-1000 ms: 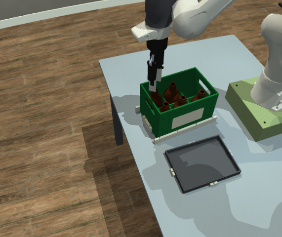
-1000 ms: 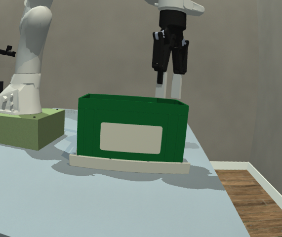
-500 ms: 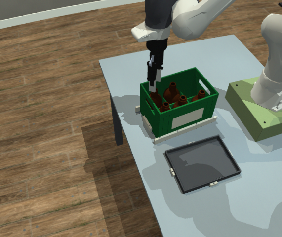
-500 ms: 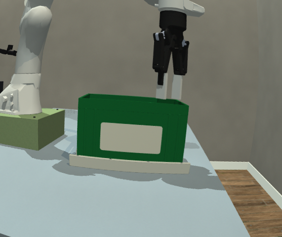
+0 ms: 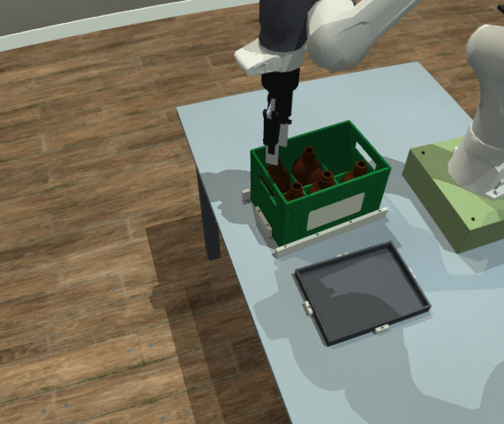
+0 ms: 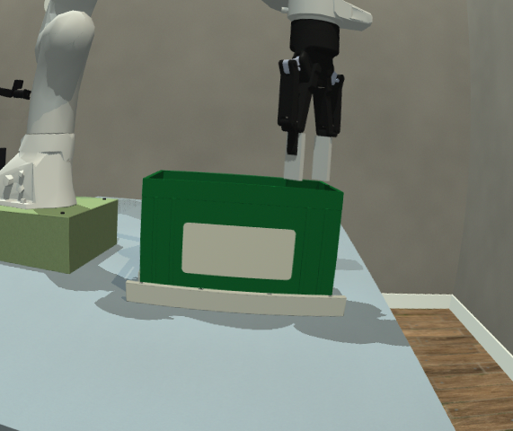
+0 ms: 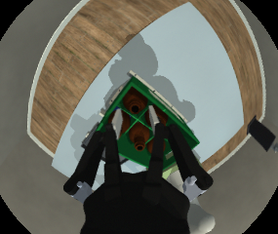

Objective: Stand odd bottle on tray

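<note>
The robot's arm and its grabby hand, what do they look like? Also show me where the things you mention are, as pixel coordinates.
The arm (image 5: 498, 91) (image 6: 57, 83) is white and smooth, with chunky rounded joints. The gripper (image 5: 277, 153) (image 6: 307, 178) (image 7: 135, 113) is black, with two jointed fingers, small silvery bits near the knuckles and flat, pale grey tips. I can't see any cables on them.

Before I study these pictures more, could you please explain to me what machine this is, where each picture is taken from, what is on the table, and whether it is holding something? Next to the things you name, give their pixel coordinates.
It is one white robot arm whose black hand (image 5: 277, 159) (image 6: 307, 180) (image 7: 135, 113) has two fingers with pale tips.

The first picture looks down from above, the second looks from the side, and the third comes from the wrist, past the fingers.

On the table (image 5: 470, 342) (image 6: 154, 371) (image 7: 192, 63) are a green crate (image 5: 297, 212) (image 6: 240, 208) (image 7: 189, 141) with five brown bottles, a dark, shallow tray (image 5: 379, 283) with no bottle on it, and the arm's green base block (image 5: 441, 200) (image 6: 24, 236).

The hand is partly open above one bottle and holds nothing.
</note>
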`<act>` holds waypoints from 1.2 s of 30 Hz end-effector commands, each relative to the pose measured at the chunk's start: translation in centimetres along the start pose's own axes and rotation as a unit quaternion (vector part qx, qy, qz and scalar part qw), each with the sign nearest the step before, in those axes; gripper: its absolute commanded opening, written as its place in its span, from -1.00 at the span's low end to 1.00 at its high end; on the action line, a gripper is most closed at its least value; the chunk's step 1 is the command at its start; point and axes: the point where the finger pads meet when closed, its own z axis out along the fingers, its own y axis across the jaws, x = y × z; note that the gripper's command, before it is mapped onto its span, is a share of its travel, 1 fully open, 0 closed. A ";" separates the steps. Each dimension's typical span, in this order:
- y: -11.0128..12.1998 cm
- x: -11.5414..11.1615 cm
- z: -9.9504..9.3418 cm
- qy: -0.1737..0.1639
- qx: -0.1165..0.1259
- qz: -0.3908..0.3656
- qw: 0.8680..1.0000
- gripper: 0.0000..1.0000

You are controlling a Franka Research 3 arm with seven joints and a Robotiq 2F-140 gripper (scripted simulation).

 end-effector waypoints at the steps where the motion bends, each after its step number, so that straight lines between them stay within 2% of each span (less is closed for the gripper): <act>1: 0.0 0.0 0.1 0.000 0.001 -0.003 1.000 -0.12; 36: 0.0 0.0 0.5 0.000 0.001 -0.003 1.000 -0.12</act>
